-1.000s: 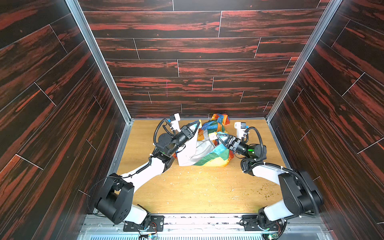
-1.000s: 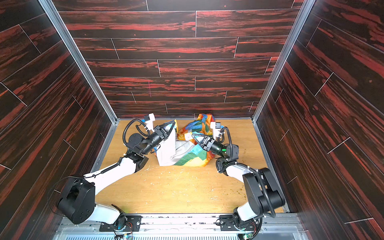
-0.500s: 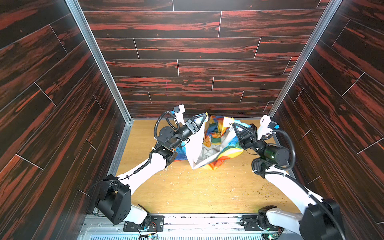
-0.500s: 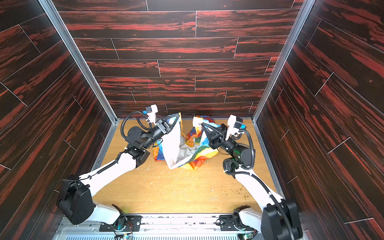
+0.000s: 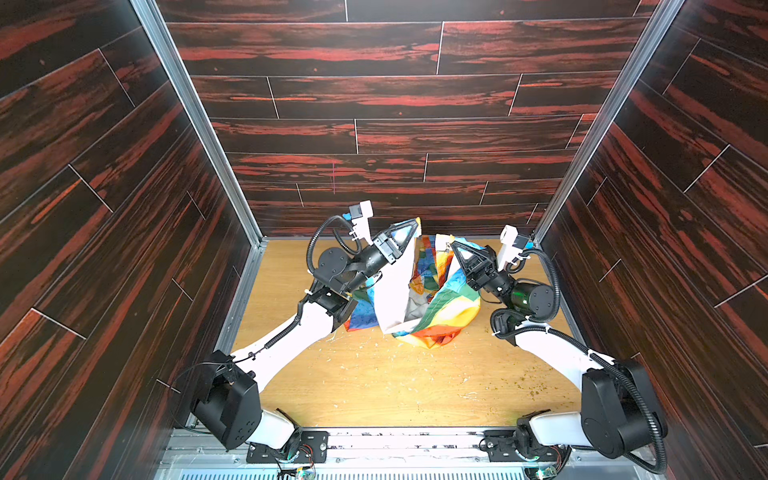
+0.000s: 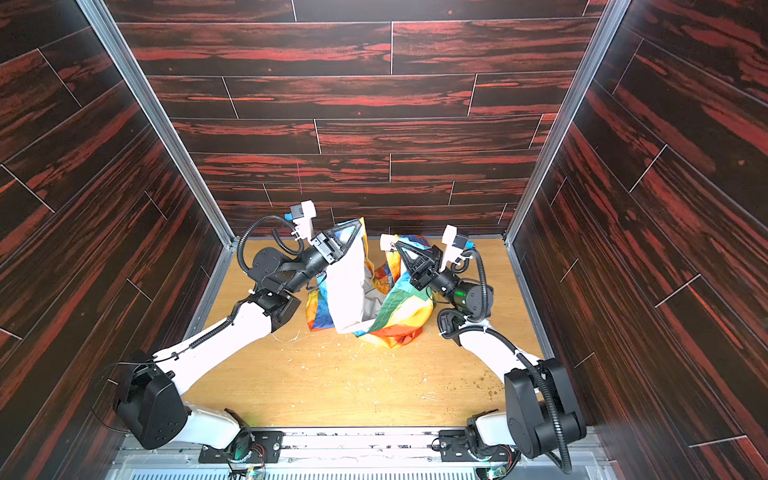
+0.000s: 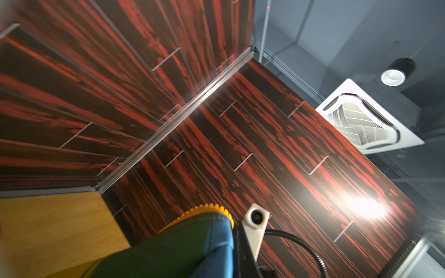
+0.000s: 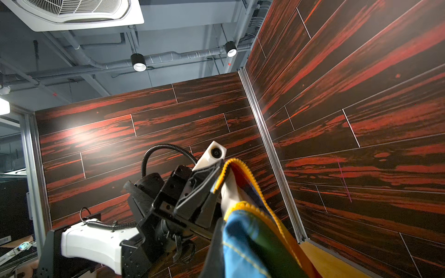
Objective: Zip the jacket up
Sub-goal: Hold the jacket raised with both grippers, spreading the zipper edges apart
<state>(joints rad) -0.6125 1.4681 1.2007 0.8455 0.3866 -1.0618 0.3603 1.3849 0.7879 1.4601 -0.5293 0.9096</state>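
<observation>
- clenching left claw (image 5: 409, 228) on one raised jacket (image 5: 440, 307) front edge
- pinching the other edge tight in right claw (image 5: 456, 246)
- holding fronts apart; no zipping done yet

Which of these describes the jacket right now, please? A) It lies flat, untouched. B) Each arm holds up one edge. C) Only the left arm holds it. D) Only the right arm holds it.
B: in a top view the left fingers and the right fingers are each shut on a raised edge of the jacket, which hangs open between them.
</observation>
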